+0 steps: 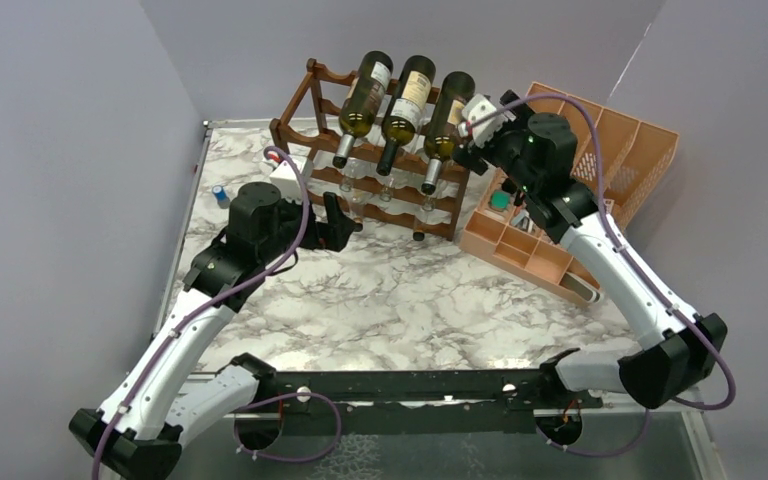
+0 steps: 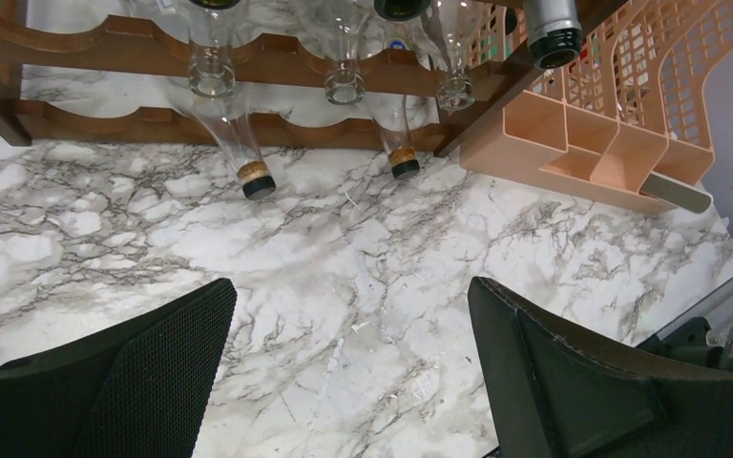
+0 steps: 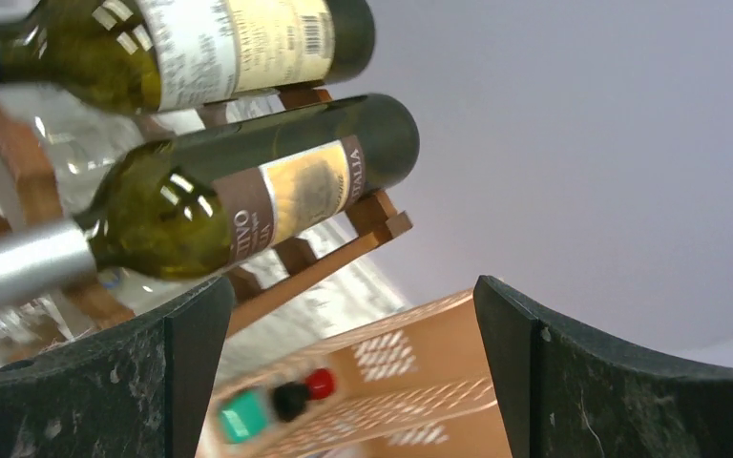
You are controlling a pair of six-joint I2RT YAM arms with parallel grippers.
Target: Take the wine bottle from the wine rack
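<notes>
Right fingers (image 3: 86, 382) wide, empty, at three o'clock of end bottle (image 1: 448, 112), not yet lined up to grasp; left fingers (image 2: 105, 391) wide, idle before rack (image 2: 86, 119).

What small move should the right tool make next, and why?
Probably ease the right tool closer until the rightmost wine bottle sits between its fingers. The tool is open beside that bottle, not yet around it, and the bottle lies on the rack's top tier.

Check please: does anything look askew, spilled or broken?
Nothing looks spilled or broken. The wine rack stands skewed to the table edge, and so does the peach organiser close beside its right end.
</notes>
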